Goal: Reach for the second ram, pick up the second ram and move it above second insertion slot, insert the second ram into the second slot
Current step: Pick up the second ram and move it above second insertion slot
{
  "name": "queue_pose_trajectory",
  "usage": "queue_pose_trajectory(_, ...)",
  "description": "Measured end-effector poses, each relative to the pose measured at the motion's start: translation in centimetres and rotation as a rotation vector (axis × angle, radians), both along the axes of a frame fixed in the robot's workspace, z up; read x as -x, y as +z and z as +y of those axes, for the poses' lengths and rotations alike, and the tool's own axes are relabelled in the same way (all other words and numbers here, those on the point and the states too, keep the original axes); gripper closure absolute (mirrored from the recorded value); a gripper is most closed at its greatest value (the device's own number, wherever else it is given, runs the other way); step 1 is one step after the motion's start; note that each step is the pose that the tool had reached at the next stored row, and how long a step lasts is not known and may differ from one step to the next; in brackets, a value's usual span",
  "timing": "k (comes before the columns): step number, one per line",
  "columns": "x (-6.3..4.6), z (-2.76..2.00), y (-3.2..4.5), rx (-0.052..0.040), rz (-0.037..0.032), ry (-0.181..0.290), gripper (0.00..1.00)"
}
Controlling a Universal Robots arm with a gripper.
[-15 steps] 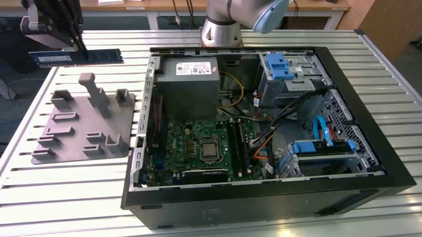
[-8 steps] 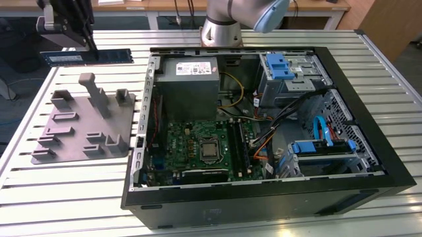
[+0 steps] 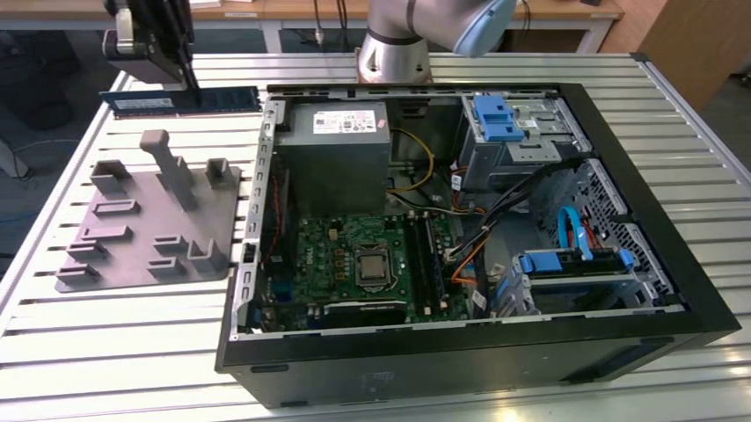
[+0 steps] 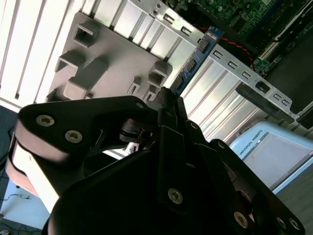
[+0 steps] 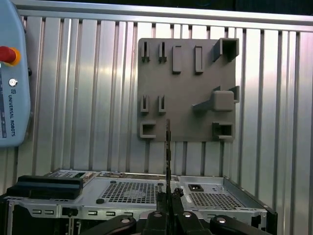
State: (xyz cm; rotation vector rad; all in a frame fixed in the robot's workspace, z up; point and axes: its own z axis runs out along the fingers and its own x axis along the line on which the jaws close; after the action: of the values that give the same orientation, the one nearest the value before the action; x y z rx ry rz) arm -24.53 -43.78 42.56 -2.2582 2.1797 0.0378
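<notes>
The second ram (image 3: 176,102), a long dark blue-black stick with a pale label, hangs level in the air at the exterior view's far left, beyond the grey fixture plate (image 3: 153,220). My gripper (image 3: 185,85) is shut on its upper edge. The first wrist view shows the ram edge-on, a thin strip (image 4: 195,58) (image 5: 168,152) running out from between the black fingers (image 4: 171,105) (image 5: 161,200); the second shows its blue face at a slant. The memory slots (image 3: 425,255) lie beside the processor socket on the green motherboard inside the open computer case (image 3: 610,158), well off to the exterior view's right of the gripper.
The case holds a grey power supply (image 3: 334,141), blue-latched drive cages (image 3: 499,119), and loose cables (image 3: 493,211). The arm's base (image 3: 393,53) stands behind the case. A pendant with a red button (image 5: 10,73) lies on the slatted table (image 3: 70,352).
</notes>
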Motion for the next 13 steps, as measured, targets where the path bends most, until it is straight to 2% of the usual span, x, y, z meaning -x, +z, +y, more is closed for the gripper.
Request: queue_pose_trajectory(13, -4.2, 0.0, -0.01, -0.0001, 0.0017, 0.0, 0.86)
